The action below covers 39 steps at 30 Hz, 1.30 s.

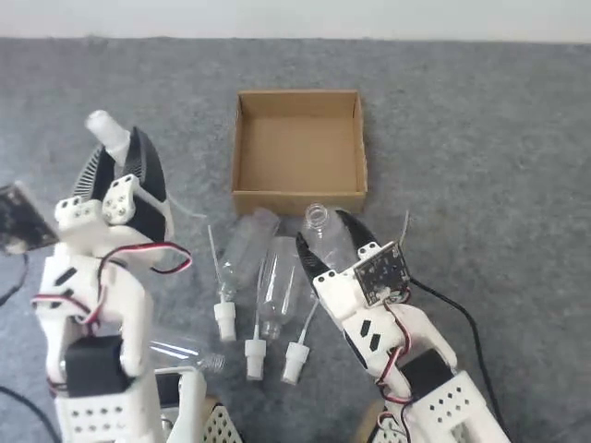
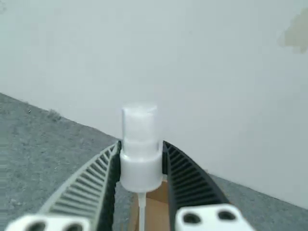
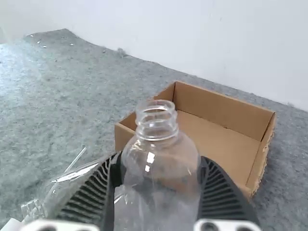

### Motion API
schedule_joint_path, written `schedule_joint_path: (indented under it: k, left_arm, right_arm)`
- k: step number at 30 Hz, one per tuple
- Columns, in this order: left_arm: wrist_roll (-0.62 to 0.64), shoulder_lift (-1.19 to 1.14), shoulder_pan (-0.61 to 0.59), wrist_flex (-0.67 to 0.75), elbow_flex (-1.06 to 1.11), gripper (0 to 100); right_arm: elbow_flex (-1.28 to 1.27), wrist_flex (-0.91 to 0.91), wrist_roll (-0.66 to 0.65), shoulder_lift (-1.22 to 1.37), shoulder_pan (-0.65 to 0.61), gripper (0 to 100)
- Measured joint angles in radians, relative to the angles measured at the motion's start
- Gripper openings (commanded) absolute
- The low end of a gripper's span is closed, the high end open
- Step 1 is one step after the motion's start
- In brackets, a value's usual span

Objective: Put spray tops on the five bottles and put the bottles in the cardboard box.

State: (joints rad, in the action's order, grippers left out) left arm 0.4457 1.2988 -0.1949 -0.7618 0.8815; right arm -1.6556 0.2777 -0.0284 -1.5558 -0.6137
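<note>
Bottle (image 3: 156, 139) sits neck-up in my right gripper (image 3: 156, 168), jaws closed on its clear body just in front of the cardboard box (image 1: 297, 200) — mouth left free for capping. My left gripper (image 2: 140, 161) pinches a white spray top (image 2: 140, 144) by its collar, well apart from the bottle — next, I judge, comes bringing them together.

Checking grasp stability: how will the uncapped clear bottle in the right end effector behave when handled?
The clear bottle looks empty and thin-walled, so probably light and dentable under the right end effector. Round and smooth, it may slip or roll.
</note>
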Motion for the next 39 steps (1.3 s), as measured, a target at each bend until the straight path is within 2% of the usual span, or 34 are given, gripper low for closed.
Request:
schedule_joint_path:
  k: [9, 19, 25, 32, 39]
  left_arm:
    - [0.006, 0.155, 0.126, 0.011, 0.095, 1]
    - [0.008, 0.361, 0.143, 0.011, 0.123, 1]
    - [0.057, 0.382, 0.146, 0.011, 0.157, 1]
    - [0.057, 0.384, 0.244, 0.011, 0.163, 1]
    - [0.057, 0.384, 0.261, 0.011, 0.163, 1]
  right_arm:
    - [0.000, 0.000, 0.000, 0.000, -0.023, 9.7]
    - [-0.012, -0.006, -0.106, 0.002, -0.103, 9.7]
    - [-0.012, -0.006, -0.132, 0.002, -0.130, 9.6]
    - [-0.012, -0.006, -0.183, 0.002, -0.137, 9.6]
    - [-0.014, -0.006, -0.186, 0.002, -0.137, 9.6]
